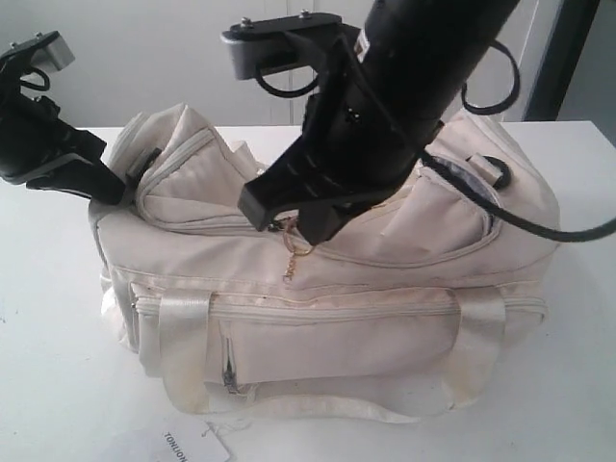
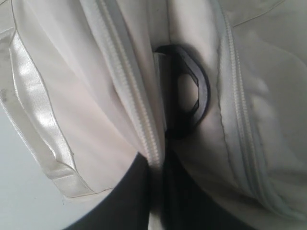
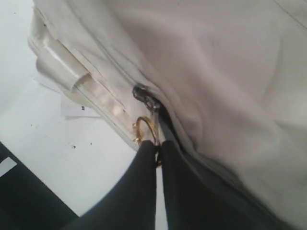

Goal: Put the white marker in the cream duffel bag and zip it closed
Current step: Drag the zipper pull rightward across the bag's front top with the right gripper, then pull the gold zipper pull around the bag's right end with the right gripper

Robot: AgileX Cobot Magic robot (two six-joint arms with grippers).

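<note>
The cream duffel bag (image 1: 327, 318) stands in the middle of the white table. My right gripper (image 1: 289, 228) reaches down to the bag's top near its middle. It is shut on the gold keyring (image 3: 144, 129), which hangs from the zip pull (image 3: 144, 96); the right gripper (image 3: 158, 146) pinches the ring's lower edge. My left gripper (image 1: 114, 188) is at the bag's left end. There the left gripper (image 2: 160, 165) is shut on a fold of bag fabric with zip tape (image 2: 139, 110), next to a black strap ring (image 2: 189, 91). The white marker is out of view.
A flat white paper tag (image 1: 188, 445) with black letters lies on the table in front of the bag, also seen as the paper tag (image 3: 79, 109). A black cable (image 1: 539, 226) from the right arm drapes over the bag's right end. Bare table (image 1: 58, 385) surrounds the bag.
</note>
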